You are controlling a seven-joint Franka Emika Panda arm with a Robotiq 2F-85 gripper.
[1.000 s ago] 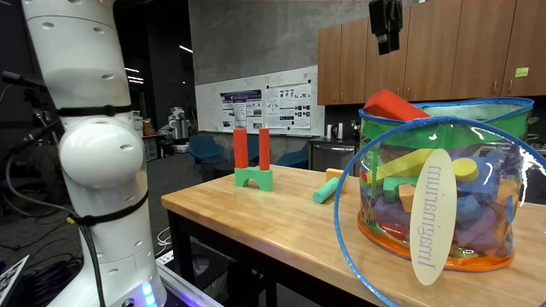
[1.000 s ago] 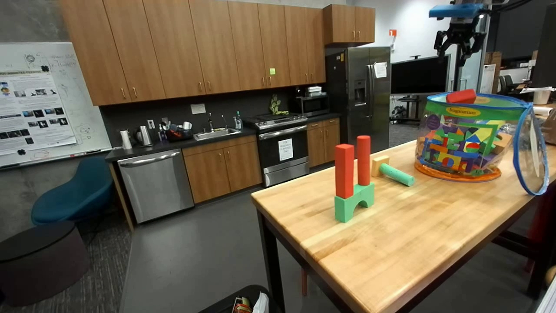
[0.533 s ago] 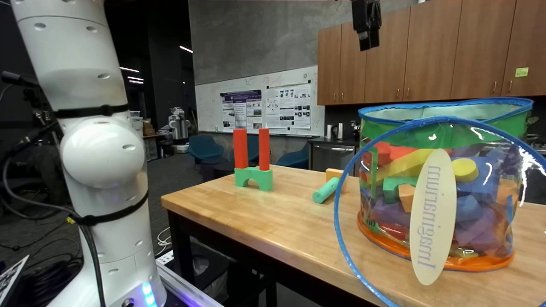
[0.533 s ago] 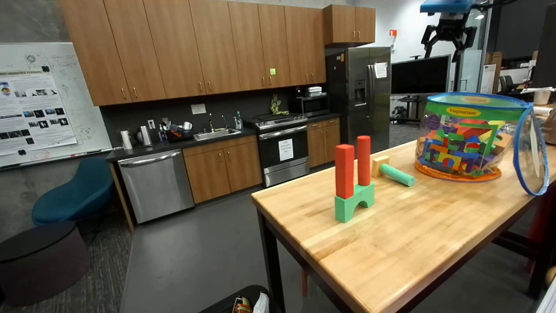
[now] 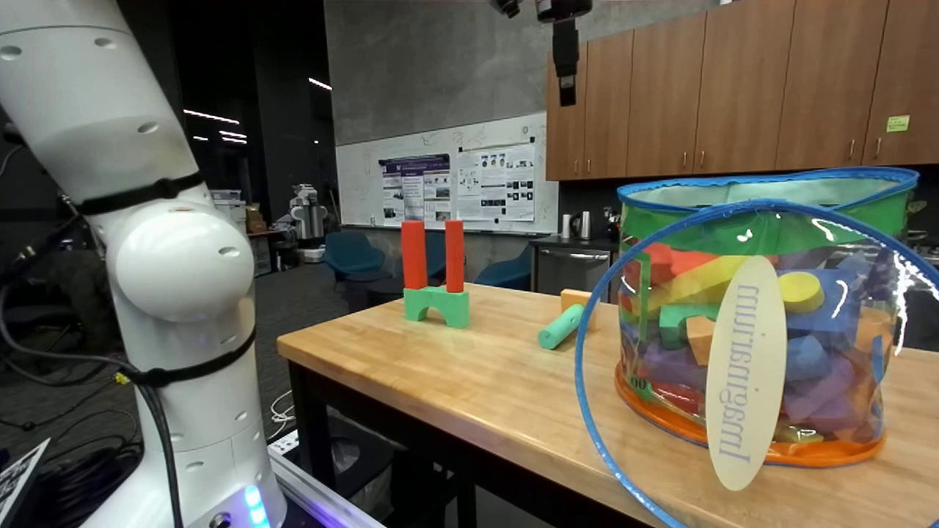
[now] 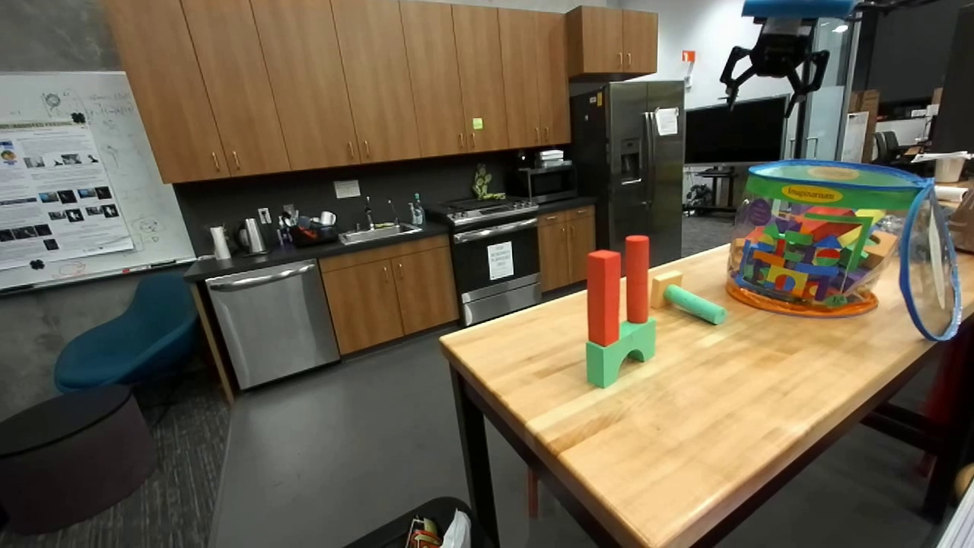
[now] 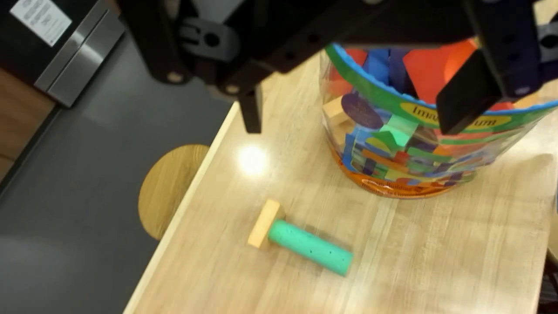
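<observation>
My gripper (image 6: 760, 109) is open and empty, high above the table. It also shows edge-on at the top of an exterior view (image 5: 566, 103). In the wrist view the gripper (image 7: 353, 126) comes in from the top, its fingers wide apart. The clear round bag (image 7: 370, 87) with green band and blue rim is nearest, below it. Several coloured foam blocks fill the bag, with a red block (image 7: 429, 69) near the top. A green cylinder (image 7: 310, 246) lies on the table against a yellow-orange block (image 7: 264, 223). A green arch (image 6: 605, 365) carries two upright red blocks, one square (image 6: 603, 297) and one round (image 6: 638, 278).
The wooden table (image 6: 761, 388) bears all the blocks. The bag's round lid (image 6: 930, 262) hangs open at its side, over the table's edge. A stool (image 7: 170, 187) stands beyond the edge. Kitchen cabinets (image 6: 396, 76) and a fridge (image 6: 647, 152) stand behind.
The red block that stuck up above the bag's rim has dropped inside. My gripper has opened wider and moved away from over the bag, toward the arch side. The arm leans further back.
</observation>
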